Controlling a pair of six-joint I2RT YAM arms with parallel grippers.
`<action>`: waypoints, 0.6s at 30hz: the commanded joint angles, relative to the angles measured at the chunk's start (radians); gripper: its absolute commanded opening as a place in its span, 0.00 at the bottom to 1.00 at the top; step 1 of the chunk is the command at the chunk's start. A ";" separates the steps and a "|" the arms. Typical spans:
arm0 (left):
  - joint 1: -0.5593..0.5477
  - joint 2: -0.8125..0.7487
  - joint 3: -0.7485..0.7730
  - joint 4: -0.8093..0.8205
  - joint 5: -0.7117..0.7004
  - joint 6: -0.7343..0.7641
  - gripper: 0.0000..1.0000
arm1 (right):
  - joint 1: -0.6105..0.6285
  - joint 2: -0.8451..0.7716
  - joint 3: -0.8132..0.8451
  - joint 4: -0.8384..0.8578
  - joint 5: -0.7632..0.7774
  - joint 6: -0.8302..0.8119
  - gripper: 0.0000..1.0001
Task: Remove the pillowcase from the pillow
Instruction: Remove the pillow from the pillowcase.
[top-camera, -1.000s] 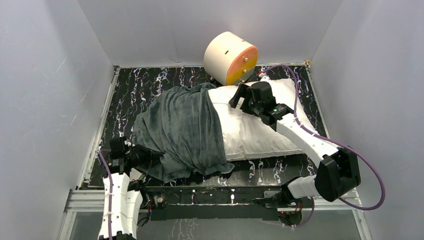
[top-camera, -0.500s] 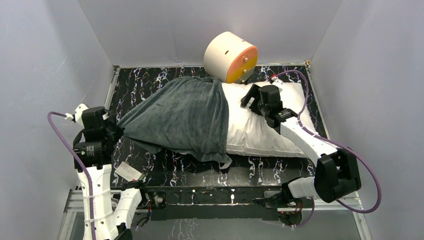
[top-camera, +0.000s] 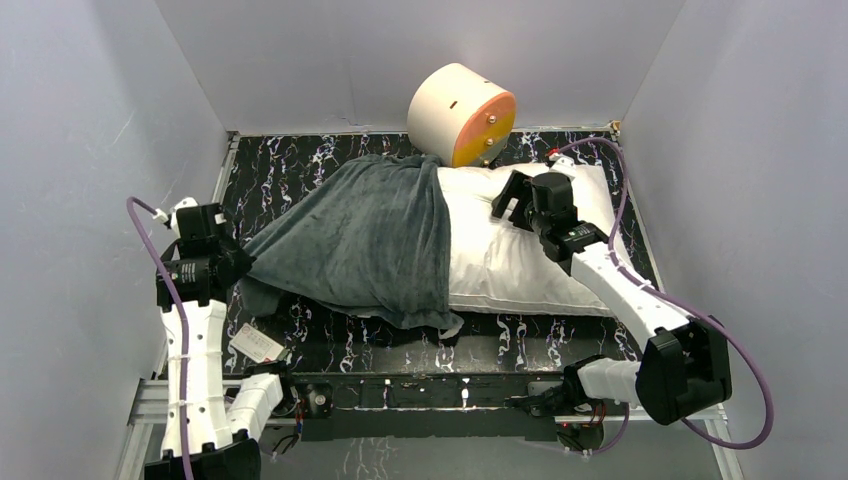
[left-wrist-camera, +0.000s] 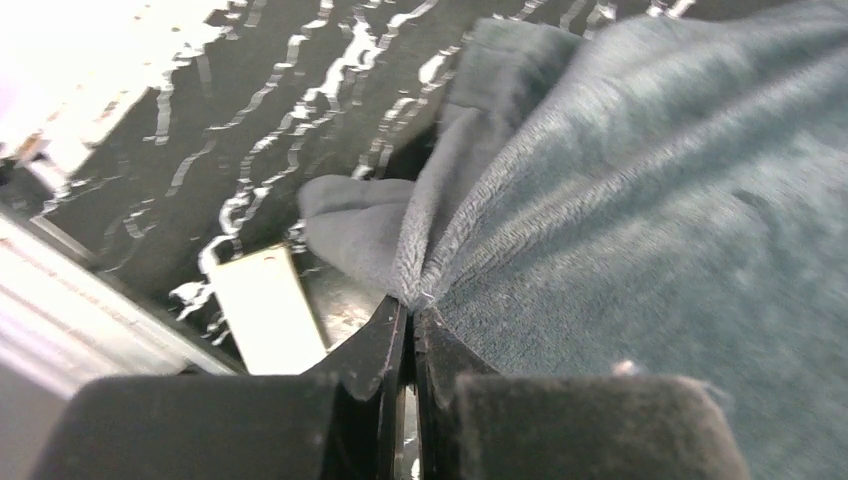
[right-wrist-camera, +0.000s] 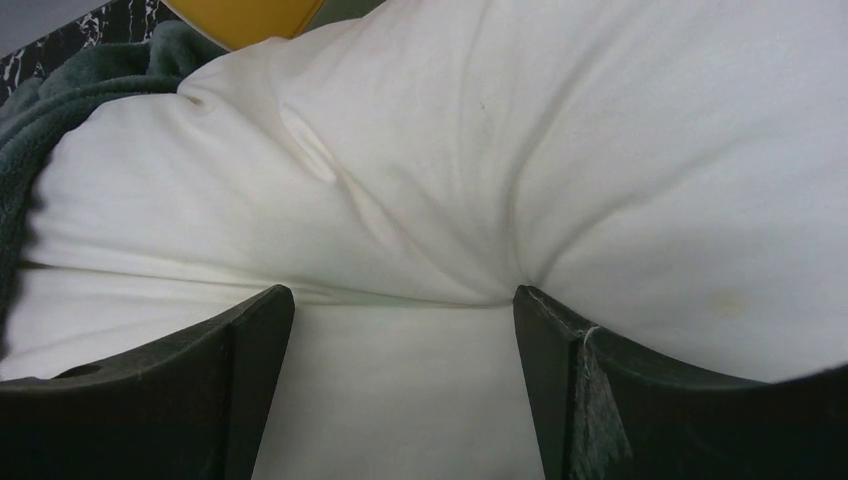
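Evidently the left claw (left-wrist-camera: 408, 315), pinched shut on an edge of the grey pillowcase (top-camera: 360, 235), means to tug it off the white pillow (top-camera: 510, 265) on the desk (top-camera: 300, 165), while the wide-open right claw (right-wrist-camera: 395, 300) pins the bare end.

Even bright light; nearby pillowcase (left-wrist-camera: 650, 250) blurred

The table (top-camera: 290, 170) is black with white marbling. A white pillow (top-camera: 510, 262) lies across it, its left half under a grey pillowcase (top-camera: 360, 230) (near edge trailing onto the surface). A cream-and-orange cylinder (top-camera: 460, 115) sits at the far edge, and a small white card (top-camera: 258, 345) lies front left.
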 joint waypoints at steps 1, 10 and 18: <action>0.023 0.009 -0.043 0.091 0.267 0.007 0.06 | -0.046 0.018 -0.019 -0.293 0.048 -0.107 0.89; 0.022 0.040 -0.251 0.152 0.625 -0.066 0.21 | -0.039 -0.081 0.079 -0.229 -0.584 -0.299 0.90; 0.023 0.012 -0.266 0.129 0.540 -0.065 0.65 | 0.194 -0.316 -0.100 -0.075 -0.524 -0.663 0.89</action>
